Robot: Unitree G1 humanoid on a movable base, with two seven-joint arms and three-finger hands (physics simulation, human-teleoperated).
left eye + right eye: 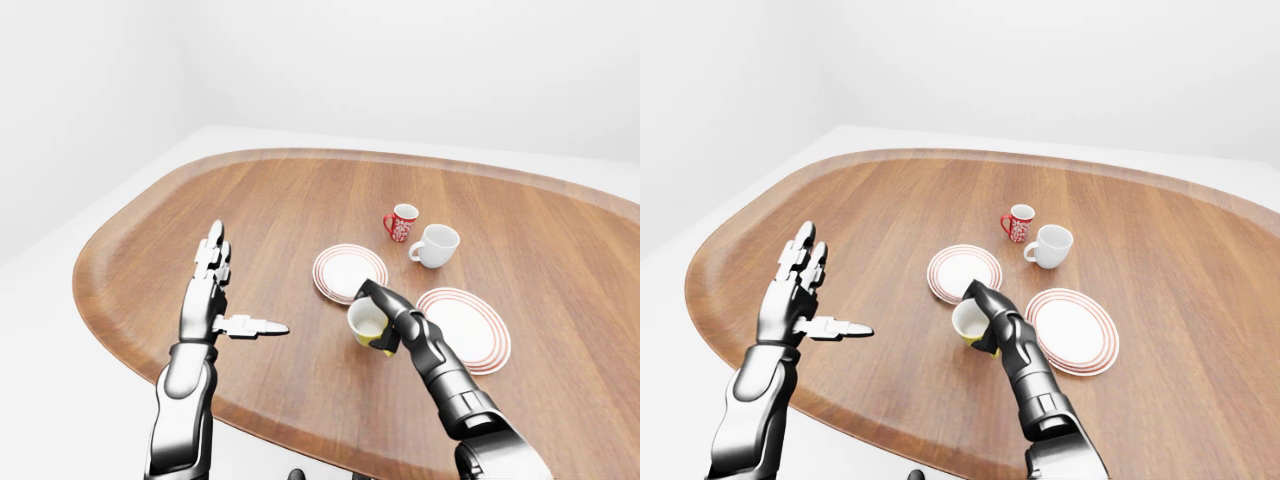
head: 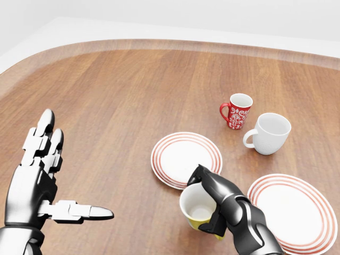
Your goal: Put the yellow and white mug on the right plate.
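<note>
Presently I am gripping the yellow and white mug (image 2: 196, 209) in my right hand (image 2: 219, 203), beside the right plate (image 2: 300, 212); my left hand (image 2: 42, 175) is idling, fingers spread.

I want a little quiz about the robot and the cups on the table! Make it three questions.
1. True or false: the right hand has its fingers closed round the yellow and white mug.
2. In the head view, which mug stands nearest the top edge? A) white mug B) red patterned mug C) the yellow and white mug
3. Fill in: the left hand is ____, holding nothing.

Key
1. True. The mug sits between the left plate and the right plate, and is on neither.
2. B
3. open
</note>
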